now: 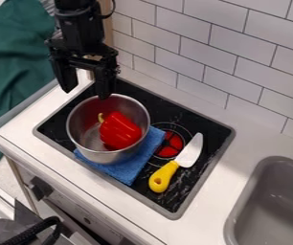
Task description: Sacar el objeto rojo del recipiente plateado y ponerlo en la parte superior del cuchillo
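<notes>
The black gripper (85,88) hangs over the upper left rim of the silver pot, its two fingers spread apart with nothing between them. Inside the pot (83,143) lies a red bell pepper (119,130) with a yellowish stem, leaning toward the pot's lower right side. To the right of the pot, a knife (178,162) rests on the black stovetop, its yellow handle toward the front and its pale blade pointing up and to the right.
A blue cloth (131,170) lies partly under the pot, on the stove (203,184). The grey sink (270,201) is at the lower right. A white tiled wall (226,52) rises behind the counter, and green fabric (11,72) hangs at the left.
</notes>
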